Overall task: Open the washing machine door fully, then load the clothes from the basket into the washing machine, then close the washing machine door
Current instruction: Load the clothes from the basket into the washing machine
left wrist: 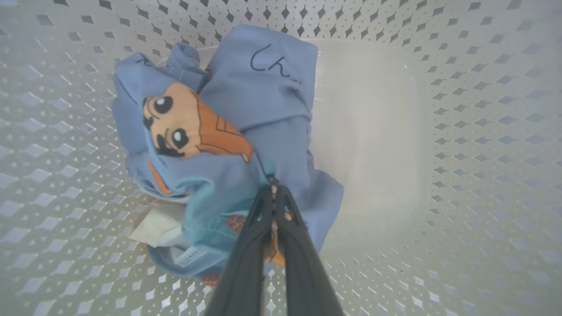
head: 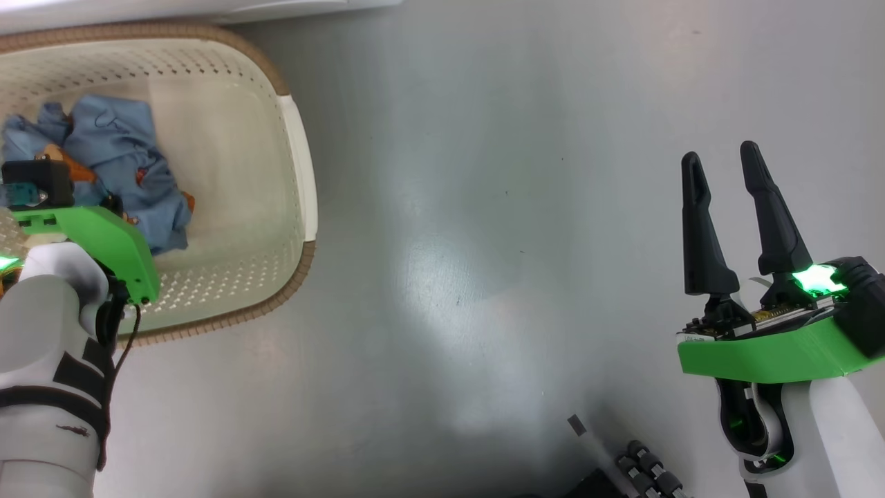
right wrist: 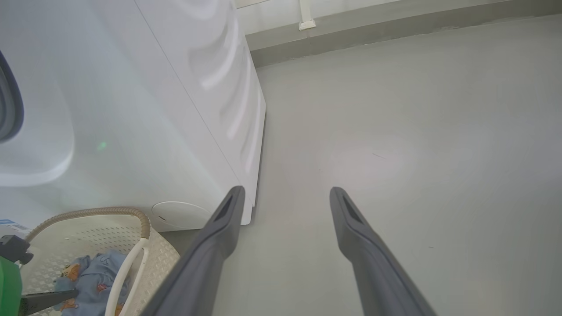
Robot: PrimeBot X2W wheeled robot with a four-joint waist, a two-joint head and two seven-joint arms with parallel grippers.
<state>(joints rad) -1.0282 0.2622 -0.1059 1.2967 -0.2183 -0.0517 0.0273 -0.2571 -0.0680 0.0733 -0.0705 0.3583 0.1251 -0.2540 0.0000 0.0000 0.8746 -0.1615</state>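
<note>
loading step: left fingers pinch clothes in basket; right fingers spread at lower right. next needs a straight lift out.

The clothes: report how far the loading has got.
Done: the left gripper is inside the basket, its fingers shut on a fold of the clothes. In hand: that grasp; nothing is lifted out yet. Left: carry the clothes to the washing machine, load them, close the door. Whether the door is open cannot be told. The right gripper hangs open above the floor.
</note>
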